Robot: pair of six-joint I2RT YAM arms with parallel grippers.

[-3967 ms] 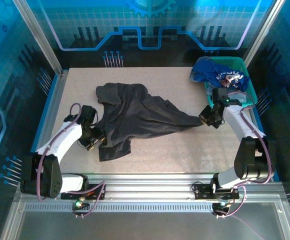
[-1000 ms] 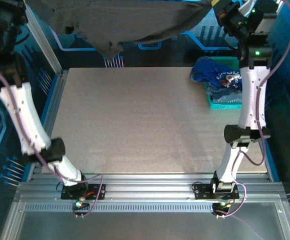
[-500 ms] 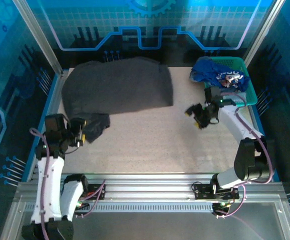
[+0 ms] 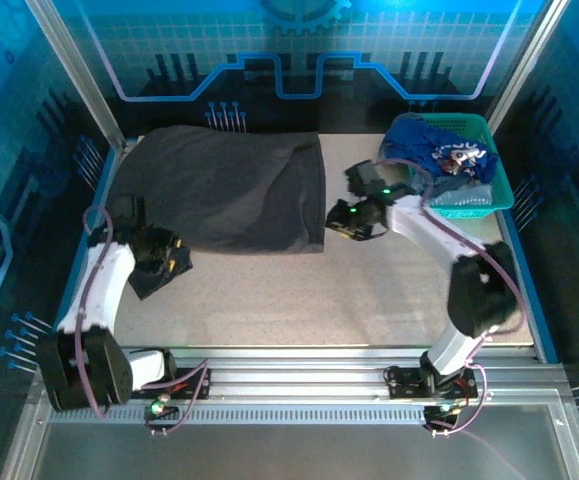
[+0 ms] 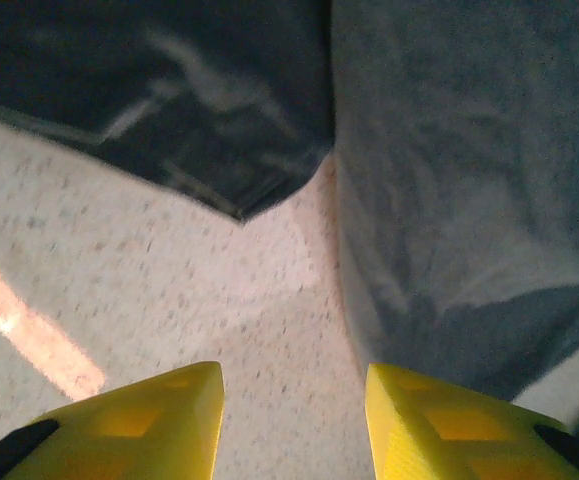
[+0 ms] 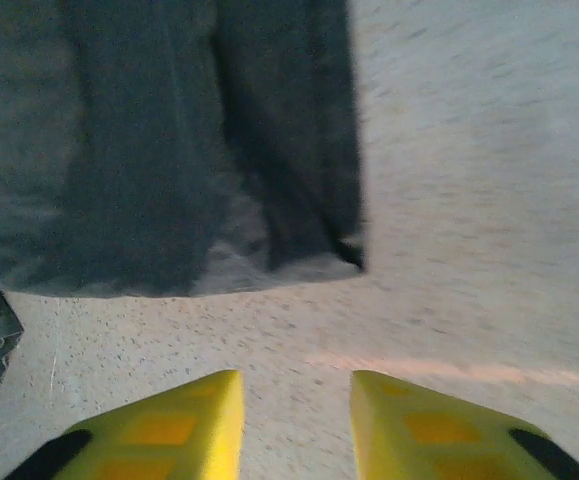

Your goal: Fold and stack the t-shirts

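Charcoal t-shirt (image 4: pixel 229 190): spread flat, far-left part of surface (image 4: pixel 369 290).
Left hand (image 4: pixel 164 258): fingers parted, empty, beside the near-left sleeve.
Right hand (image 4: pixel 347 220): fingers parted, empty, just beside the shirt's right edge.

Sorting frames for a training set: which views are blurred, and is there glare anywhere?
Top external: mostly sharp, washed in blue light, the charcoal t-shirt nearly black. Left wrist: soft, with smeared highlights on the cloth and a bright pink streak on the table. Right wrist: motion-blurred, shirt hem smeared, a faint pale band across the table.
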